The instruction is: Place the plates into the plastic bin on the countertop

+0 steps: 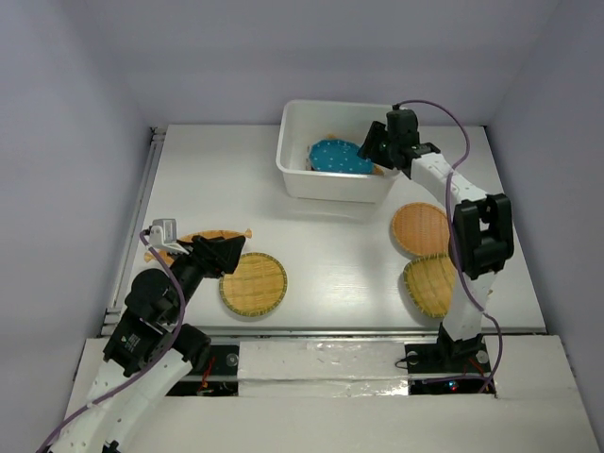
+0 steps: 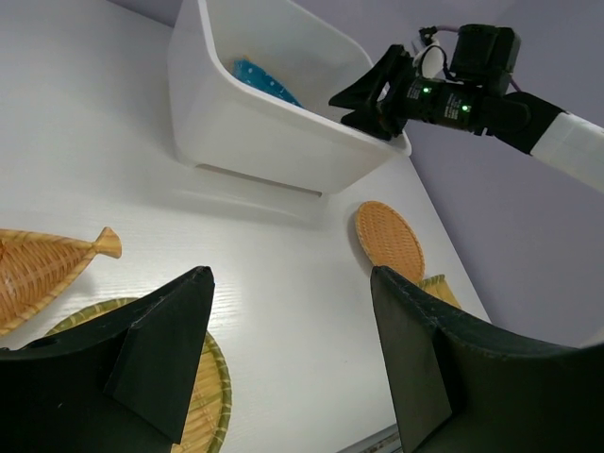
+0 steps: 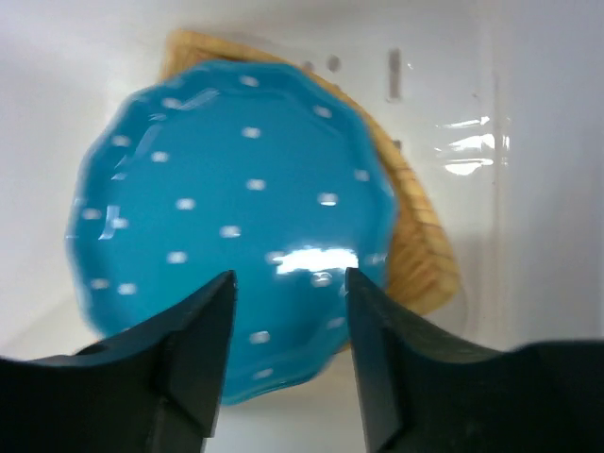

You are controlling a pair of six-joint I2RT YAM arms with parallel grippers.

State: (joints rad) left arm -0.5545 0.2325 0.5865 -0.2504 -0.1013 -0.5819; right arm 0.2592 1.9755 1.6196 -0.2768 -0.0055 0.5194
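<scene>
The white plastic bin (image 1: 294, 168) stands at the back of the countertop (image 1: 330, 245). The teal dotted plate (image 1: 338, 158) lies in it on a woven plate (image 3: 420, 245). My right gripper (image 1: 366, 149) hovers open and empty just above the teal plate (image 3: 217, 217); in its wrist view the jaws (image 3: 288, 283) stand apart. My left gripper (image 1: 234, 252) is open and empty, high over the table between a fan-shaped woven plate (image 1: 189, 242) and a round green-rimmed woven plate (image 1: 253, 283). A round orange plate (image 1: 421, 228) and a round yellow plate (image 1: 431, 285) lie at the right.
A metal rail (image 1: 142, 217) runs along the table's left edge. In the left wrist view the bin (image 2: 274, 132), the fan-shaped plate (image 2: 38, 269), the green-rimmed plate (image 2: 206, 396) and the orange plate (image 2: 389, 241) show ahead of the open left gripper (image 2: 293, 283).
</scene>
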